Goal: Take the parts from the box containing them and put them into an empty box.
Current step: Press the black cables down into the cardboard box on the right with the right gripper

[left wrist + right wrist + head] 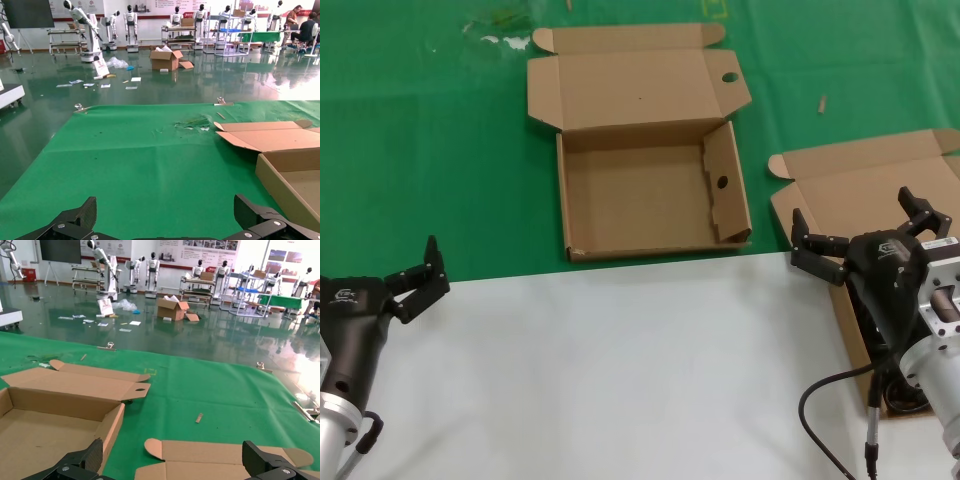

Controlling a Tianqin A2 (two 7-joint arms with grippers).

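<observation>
The empty box (645,195) lies open on the green cloth, one round hole in its lid flap and one in its inner side wall. It also shows in the left wrist view (287,182) and the right wrist view (47,427). The box containing the parts (825,195) sits at the right with its plain lid (225,460) folded back. My right gripper (865,228) hovers open over that box and hides most of its inside. A dark loop (898,397) at the box's near end may be one of the parts. My left gripper (415,275) waits open at the near left, holding nothing.
A white sheet (620,380) covers the near half of the table, and green cloth (420,140) covers the far half. Small scraps (822,103) lie on the cloth. A black cable (820,395) hangs from my right arm.
</observation>
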